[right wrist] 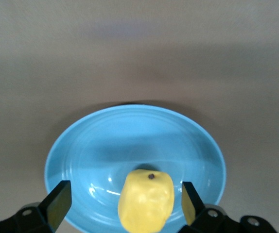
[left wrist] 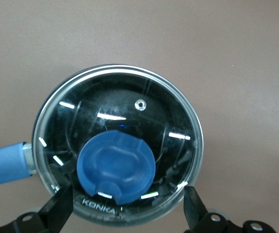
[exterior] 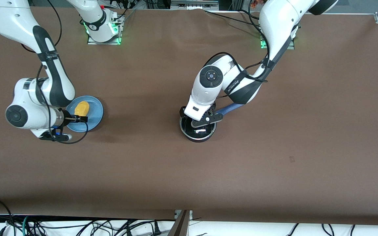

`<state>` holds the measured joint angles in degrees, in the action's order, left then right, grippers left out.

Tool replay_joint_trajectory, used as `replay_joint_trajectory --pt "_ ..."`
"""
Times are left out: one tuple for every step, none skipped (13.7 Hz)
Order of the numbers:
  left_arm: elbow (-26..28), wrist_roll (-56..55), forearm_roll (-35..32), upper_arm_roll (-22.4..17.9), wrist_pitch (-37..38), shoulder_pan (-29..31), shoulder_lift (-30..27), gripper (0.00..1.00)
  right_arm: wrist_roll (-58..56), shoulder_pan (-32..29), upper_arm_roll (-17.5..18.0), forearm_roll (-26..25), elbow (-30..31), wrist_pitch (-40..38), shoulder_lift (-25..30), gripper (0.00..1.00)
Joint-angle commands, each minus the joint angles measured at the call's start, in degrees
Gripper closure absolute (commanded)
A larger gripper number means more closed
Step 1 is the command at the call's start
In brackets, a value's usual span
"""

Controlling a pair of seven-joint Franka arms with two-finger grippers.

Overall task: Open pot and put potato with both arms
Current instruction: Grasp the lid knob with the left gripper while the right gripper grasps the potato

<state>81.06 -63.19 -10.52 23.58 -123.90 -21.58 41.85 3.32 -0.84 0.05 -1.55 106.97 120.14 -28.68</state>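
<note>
Black pot (exterior: 198, 130), one, sat mid-bench with its glass lid (left wrist: 117, 145) on, blue knob (left wrist: 116, 166), "KONKA" on the rim. I had the left gripper (left wrist: 125, 206) over it, fingers apart. One yellow potato (right wrist: 146, 199) lay on one blue plate (right wrist: 91, 150); right gripper (right wrist: 122, 206) over it, fingers spread, unclamped.

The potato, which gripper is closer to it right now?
Right. The right gripper hangs open over the blue plate, fingers either side of the potato. The left gripper is open over the pot, toward the table's middle.
</note>
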Motion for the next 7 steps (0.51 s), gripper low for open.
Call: replay_joint_trajectory --pt "-2.2 -0.8 -1.7 -0.9 0.1 -0.7 1.2 0.0 2.2 -0.6 0.5 0.1 6.8 4.9 3.3 0.0" --pt "-2.2 -0.7 -1.8 -1.0 0.0 -0.7 1.4 0.0 3.0 -0.6 0.5 0.1 8.4 6.1 4.0 0.0" --pt "-2.2 -0.7 -1.8 -1.3 -0.1 -0.7 1.8 0.0 3.2 -0.6 0.5 0.1 9.7 6.6 4.8 0.0" --pt "-2.2 -0.7 -1.8 -1.8 -0.1 -0.7 1.8 0.0 3.1 -0.6 0.4 0.1 10.4 6.6 5.2 0.0" --pt "-2.2 -0.6 -1.8 -1.8 -0.1 -0.7 1.8 0.0 3.1 -0.6 0.4 0.1 10.9 6.7 5.3 0.0" --pt "-2.2 -0.5 -1.8 -1.8 -0.1 -0.7 1.8 0.0 3.1 -0.6 0.2 0.1 11.6 6.9 5.4 0.0" --pt "-2.2 -0.4 -1.8 -1.8 -0.1 -0.7 2.0 0.04 3.1 -0.6 0.2 0.1 12.6 7.6 5.7 0.0"
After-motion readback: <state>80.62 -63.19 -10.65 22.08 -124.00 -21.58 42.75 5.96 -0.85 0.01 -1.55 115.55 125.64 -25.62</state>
